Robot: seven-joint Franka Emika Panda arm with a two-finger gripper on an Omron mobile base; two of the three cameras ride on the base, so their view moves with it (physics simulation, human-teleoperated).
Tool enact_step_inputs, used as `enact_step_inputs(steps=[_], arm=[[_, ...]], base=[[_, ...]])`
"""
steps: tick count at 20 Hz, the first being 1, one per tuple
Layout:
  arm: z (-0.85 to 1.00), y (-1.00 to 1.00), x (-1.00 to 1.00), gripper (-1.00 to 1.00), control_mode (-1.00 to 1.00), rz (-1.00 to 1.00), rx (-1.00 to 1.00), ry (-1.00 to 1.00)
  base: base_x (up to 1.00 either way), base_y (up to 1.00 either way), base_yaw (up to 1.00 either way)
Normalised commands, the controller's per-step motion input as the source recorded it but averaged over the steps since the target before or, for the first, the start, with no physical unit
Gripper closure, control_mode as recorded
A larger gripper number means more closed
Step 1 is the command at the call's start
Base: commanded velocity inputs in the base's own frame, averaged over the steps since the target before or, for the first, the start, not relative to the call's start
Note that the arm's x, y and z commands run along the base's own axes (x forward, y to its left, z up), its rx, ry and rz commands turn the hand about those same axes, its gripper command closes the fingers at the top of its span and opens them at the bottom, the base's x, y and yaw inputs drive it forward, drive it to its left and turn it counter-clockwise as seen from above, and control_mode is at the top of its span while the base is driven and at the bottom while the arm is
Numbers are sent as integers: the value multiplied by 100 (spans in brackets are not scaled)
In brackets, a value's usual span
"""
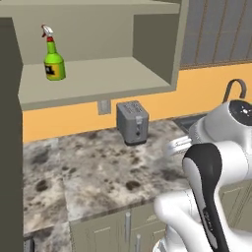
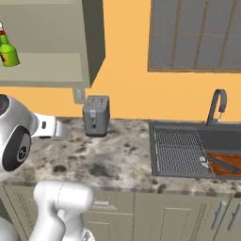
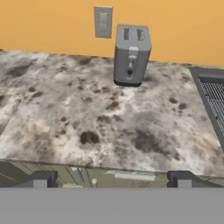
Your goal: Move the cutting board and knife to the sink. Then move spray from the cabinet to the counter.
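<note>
On cabinet (image 1: 98,78) shelf, spray (image 1: 53,61) upright, nozzle leftward

A: What stands at the back by the orange wall (image 2: 127,89)?
B: A grey two-slot toaster (image 1: 133,122), upright, just right of a wall outlet (image 3: 103,21).
A: Anything higher up?
B: A grey slatted window blind (image 2: 195,35), and beige drawer fronts with metal handles (image 2: 221,214) low down.

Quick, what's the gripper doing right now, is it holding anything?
Gripper: open, holding nothing, above the counter.
</note>
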Motion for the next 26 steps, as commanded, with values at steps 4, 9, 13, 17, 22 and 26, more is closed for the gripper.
enact_step_inputs(steps=[4, 9, 13, 17, 22, 26], arm=[[0, 0, 0, -100, 100, 0, 0, 0], [0, 0, 0, -100, 100, 0, 0, 0], [0, 0, 0, -100, 100, 0, 0, 0], [3, 24, 24, -100, -100, 0, 0, 0], [60, 26, -30, -100, -100, 5, 5, -18], [100, 9, -88, -100, -100, 8, 12, -41]], base=[[55, 54, 0], [91, 37, 0], [99, 48, 0], [47, 30, 0], [0, 0, 0], [0, 0, 0]])
